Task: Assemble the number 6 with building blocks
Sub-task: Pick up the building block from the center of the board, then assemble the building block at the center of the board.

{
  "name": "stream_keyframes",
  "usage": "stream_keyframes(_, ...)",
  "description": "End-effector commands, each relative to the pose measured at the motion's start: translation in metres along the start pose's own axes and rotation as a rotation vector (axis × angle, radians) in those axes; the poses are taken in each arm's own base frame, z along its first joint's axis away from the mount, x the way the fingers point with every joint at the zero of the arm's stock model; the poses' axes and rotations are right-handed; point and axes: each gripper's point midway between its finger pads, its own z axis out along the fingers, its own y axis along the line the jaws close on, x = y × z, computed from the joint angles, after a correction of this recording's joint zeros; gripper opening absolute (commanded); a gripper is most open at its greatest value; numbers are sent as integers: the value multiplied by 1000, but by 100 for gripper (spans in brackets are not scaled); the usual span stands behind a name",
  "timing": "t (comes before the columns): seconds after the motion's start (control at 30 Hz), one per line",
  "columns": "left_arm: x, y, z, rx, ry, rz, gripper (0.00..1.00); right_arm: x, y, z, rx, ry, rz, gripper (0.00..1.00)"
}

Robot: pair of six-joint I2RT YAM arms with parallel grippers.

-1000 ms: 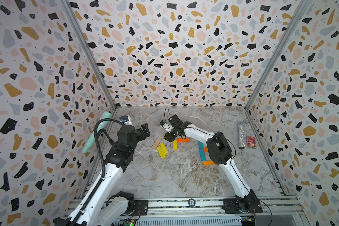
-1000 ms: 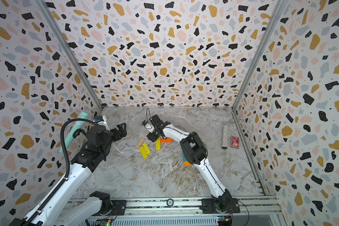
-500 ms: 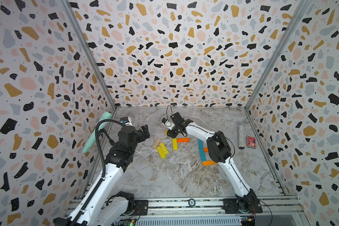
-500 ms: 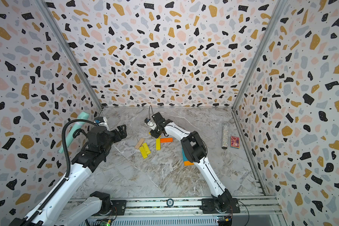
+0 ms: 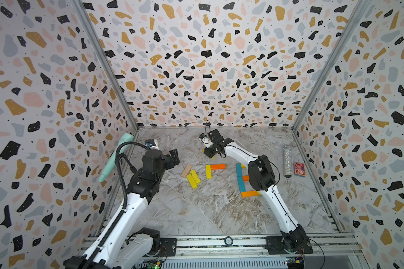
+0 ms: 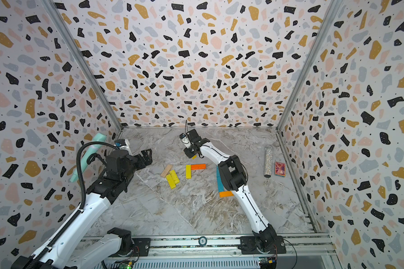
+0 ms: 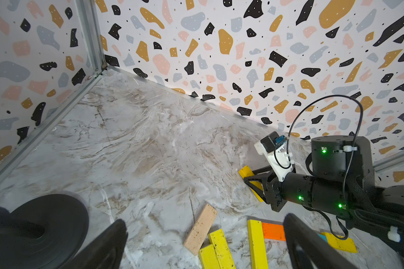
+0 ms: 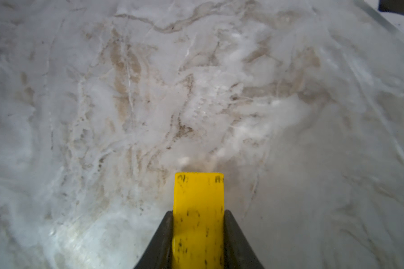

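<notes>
Near the left edge of the marbled surface [image 5: 196, 214], the left gripper [image 5: 173, 158] is held with its jaws spread wide and nothing between them. Toward the middle, a beige plank [image 5: 186, 170], a yellow pair [image 5: 193, 178] lying side by side and a yellow-and-orange L [image 5: 208, 171] are seen. Beyond them, near the far edge, the right gripper [image 5: 209, 152] is clamped on the held yellow plank [image 8: 198, 209].

The pickup is judged to be in hand. Next, that plank must be carried to the yellow-and-orange L, near the middle, and laid at the far end of its yellow plank.

The clamp across the plank's width is shown only in the two wrist views. In both top views a mere yellow sliver is seen, and the teal-and-orange figure is half hidden by the right arm. Whether the plank is lifted cannot be told.
</notes>
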Motion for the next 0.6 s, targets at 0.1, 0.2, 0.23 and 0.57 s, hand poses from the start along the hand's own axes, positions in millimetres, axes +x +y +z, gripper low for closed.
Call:
stream_keyframes(0.1,5,-27,14,169,-30,-5,100,-51,1,-88,20,-94,189,20)
stream_keyframes(0.2,18,-38,21,265,-57,-13,99,-41,17,-124,1,-105,268,19)
stream_keyframes(0.23,23,-42,23,301,-70,-28,99,-34,25,-137,0,-110,294,18)
stream_keyframes(0.57,89,-32,31,283,-67,67,99,77,113,-190,33,-112,530,19)
